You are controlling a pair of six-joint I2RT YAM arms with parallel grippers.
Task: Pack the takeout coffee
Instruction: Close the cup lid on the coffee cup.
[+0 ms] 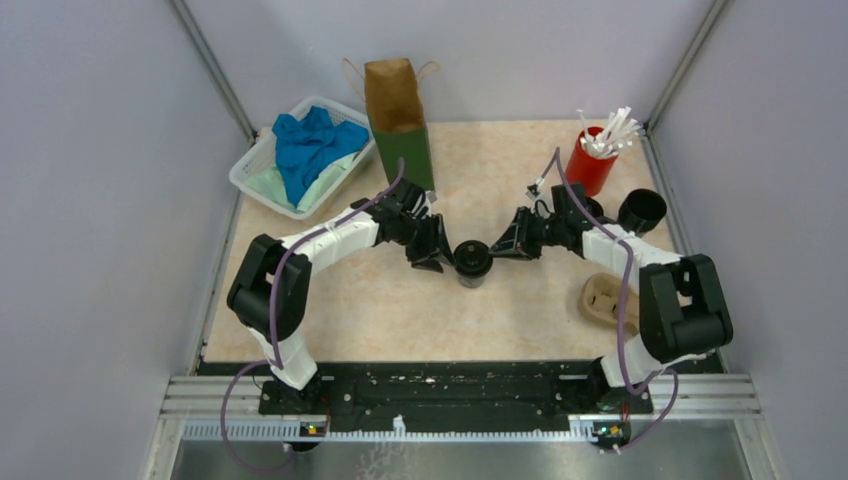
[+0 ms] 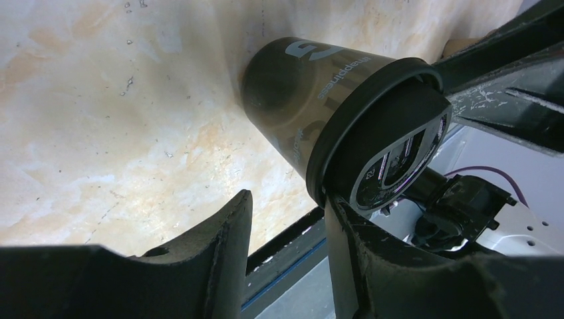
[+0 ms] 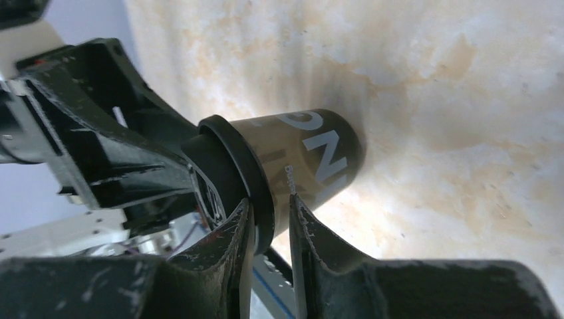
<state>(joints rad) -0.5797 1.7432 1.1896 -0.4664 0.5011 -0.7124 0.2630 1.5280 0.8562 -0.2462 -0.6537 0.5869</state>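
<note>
Cup (image 1: pixel 472 262), dark, tapered and white-lettered, with a round black ridged lid (image 3: pixel 229 166), stood upright mid-surface (image 1: pixel 380 320). We found both arms low, reaching inward from opposite sides. Right tool (image 3: pixel 271 203) pinched the lid's rim narrowly. Left tool (image 2: pixel 287 199) stood half-wide, one finger against that rim.

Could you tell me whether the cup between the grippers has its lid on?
On: the black lid caps the cup in both wrist views.

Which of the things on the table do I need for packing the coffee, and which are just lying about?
Job: lidded black cup, second black cup, paper bag, probably pulp carrier.
Lying about: red cup of white sticks, white basket of cloths.
</note>
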